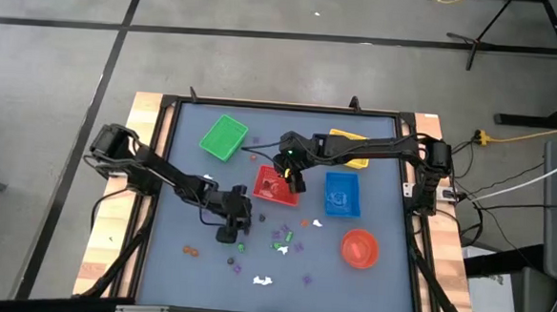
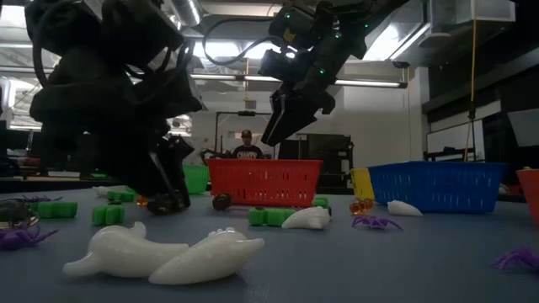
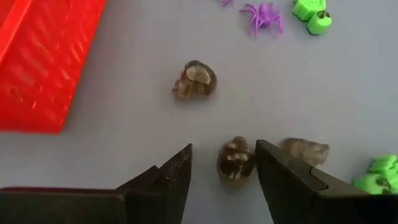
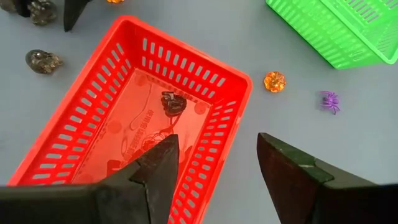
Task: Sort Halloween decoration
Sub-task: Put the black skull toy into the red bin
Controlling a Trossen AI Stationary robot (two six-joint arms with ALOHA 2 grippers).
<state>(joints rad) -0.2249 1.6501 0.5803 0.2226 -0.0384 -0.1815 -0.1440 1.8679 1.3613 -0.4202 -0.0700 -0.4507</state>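
Small Halloween trinkets lie scattered on the grey table (image 1: 191, 185) near its front edge. My left gripper (image 3: 223, 146) is low over the table in front of the red basket (image 1: 275, 184), open. Its fingers stand on either side of a dark skull trinket (image 3: 236, 160) that lies on the table. Two more dark skulls (image 3: 194, 81) (image 3: 305, 149) lie close by. My right gripper (image 4: 217, 140) hangs open above the red basket (image 4: 124, 118), holding nothing. A dark trinket (image 4: 173, 102) lies inside that basket.
Green (image 1: 224, 137), yellow (image 1: 351, 145) and blue (image 1: 341, 194) baskets stand around the red one, and a red bowl (image 1: 359, 248) sits front right. A purple spider (image 3: 264, 15), green skulls (image 3: 314, 15), an orange pumpkin (image 4: 274, 81) and white ghosts (image 2: 168, 252) lie loose. A person (image 2: 247, 145) stands beyond the table.
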